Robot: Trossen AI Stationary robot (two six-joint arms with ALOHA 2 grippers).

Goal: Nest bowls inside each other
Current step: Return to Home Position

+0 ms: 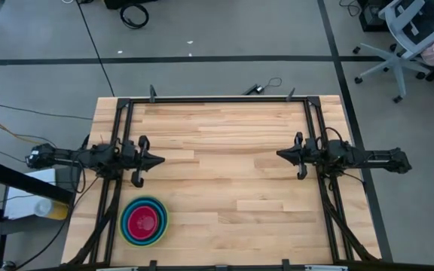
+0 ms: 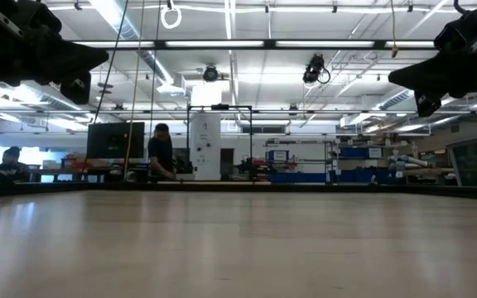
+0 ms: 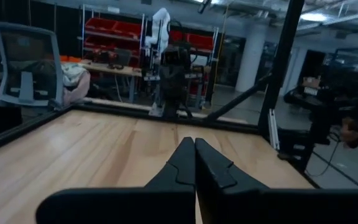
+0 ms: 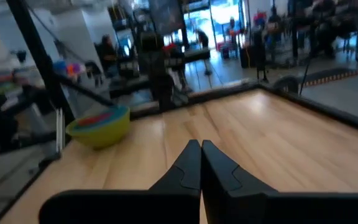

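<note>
The bowls (image 1: 145, 220) sit nested in one stack near the table's front left corner: a lime-green outer bowl, blue ones within, a magenta-red one innermost. The right wrist view shows the stack (image 4: 99, 126) resting on its base on the wood. My left gripper (image 1: 159, 159) hovers shut over the table's left side, pointing level toward the right. My right gripper (image 1: 280, 155) hovers shut over the right side, pointing level toward the left. Both are far from the bowls and hold nothing.
A black metal frame (image 1: 217, 99) runs along the table's far edge and down both sides. The wooden tabletop (image 1: 224, 181) stretches bare between the two arms. An office chair (image 1: 405, 38) stands on the floor beyond the far right corner.
</note>
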